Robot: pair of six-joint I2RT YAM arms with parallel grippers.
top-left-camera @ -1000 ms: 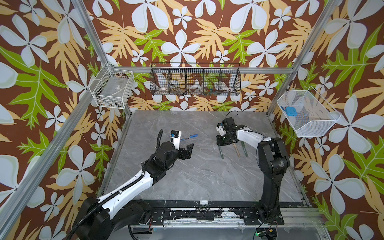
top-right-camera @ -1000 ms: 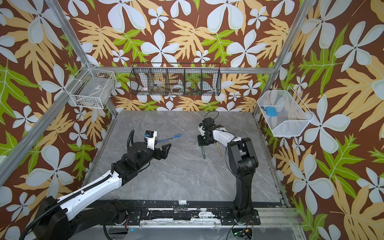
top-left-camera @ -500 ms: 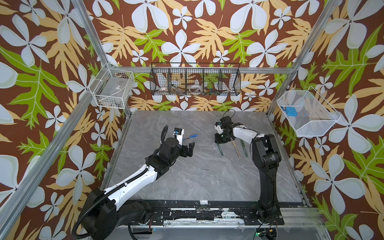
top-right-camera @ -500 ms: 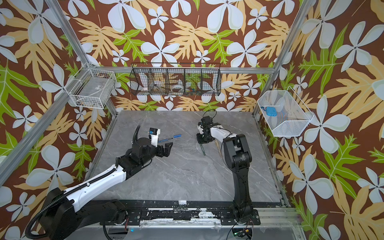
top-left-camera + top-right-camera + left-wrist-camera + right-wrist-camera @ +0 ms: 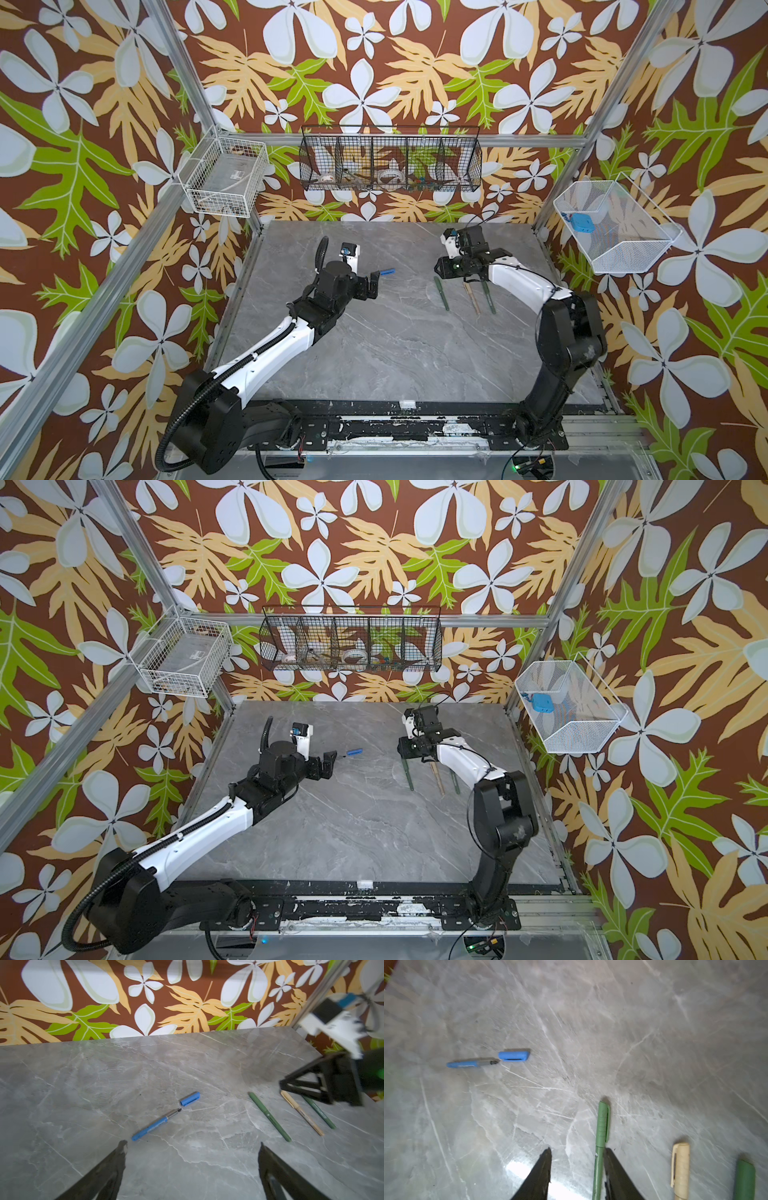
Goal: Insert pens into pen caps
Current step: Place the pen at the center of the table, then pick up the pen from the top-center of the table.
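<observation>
An uncapped blue pen (image 5: 155,1124) lies on the grey table with its dark tip just short of the loose blue pen cap (image 5: 190,1098). My left gripper (image 5: 192,1145) hovers just short of the pen's tail, open wide and empty. In both top views only the cap (image 5: 386,271) shows past that gripper (image 5: 373,284). To the right lie a capped green pen (image 5: 602,1122), a tan one (image 5: 681,1167) and another green one (image 5: 744,1180). My right gripper (image 5: 578,1150) is open over the first green pen, which rests on the table.
A white wire basket (image 5: 226,183) hangs on the left wall and a black one (image 5: 390,160) on the back wall. Another white basket (image 5: 615,226), on the right wall, holds a blue object. Bare marble table (image 5: 395,345) stretches in front of both arms.
My right gripper has gone from shut to open, leaving the green pen on the table. My left arm has reached farther toward the blue pen, its jaws widening slightly.
</observation>
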